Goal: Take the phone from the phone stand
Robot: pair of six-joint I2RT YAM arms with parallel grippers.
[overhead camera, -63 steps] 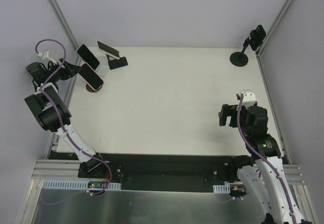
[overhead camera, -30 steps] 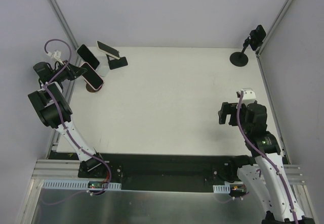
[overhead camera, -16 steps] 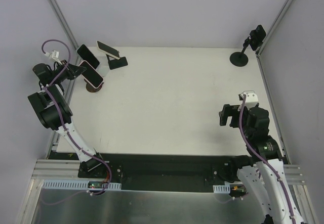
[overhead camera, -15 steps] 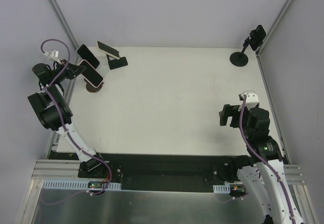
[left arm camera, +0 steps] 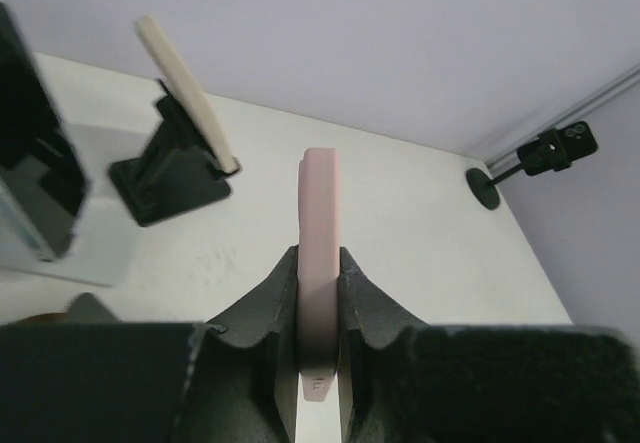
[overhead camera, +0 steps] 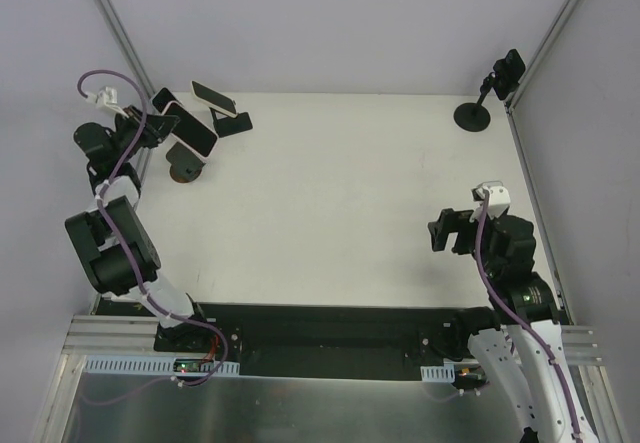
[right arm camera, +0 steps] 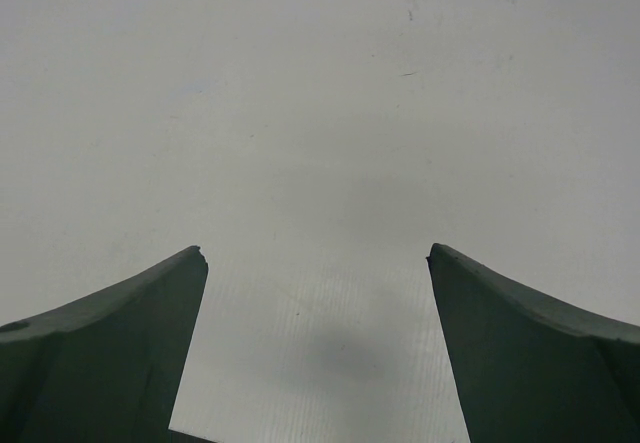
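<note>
My left gripper (overhead camera: 157,129) is shut on the pink-cased phone (overhead camera: 192,131), holding it in the air at the table's far left corner. The phone hangs just above and behind the round dark phone stand (overhead camera: 185,171), apart from it. In the left wrist view the phone (left arm camera: 320,223) stands edge-on, clamped between the two black fingers (left arm camera: 270,308) of the left gripper (left arm camera: 320,288). My right gripper (overhead camera: 446,231) hovers open over bare table at the right. The right wrist view shows nothing between the right gripper's (right arm camera: 318,255) fingers.
Two other phones rest on stands at the far left: a cream one (left arm camera: 186,88) on a black stand (left arm camera: 168,178), and a black one (left arm camera: 35,163) on a white stand (left arm camera: 95,253). A small camera on a black tripod (overhead camera: 473,115) stands at the far right corner.
The left gripper has lifted the pink phone up and back, off the round stand. The right arm has barely moved, still open.
</note>
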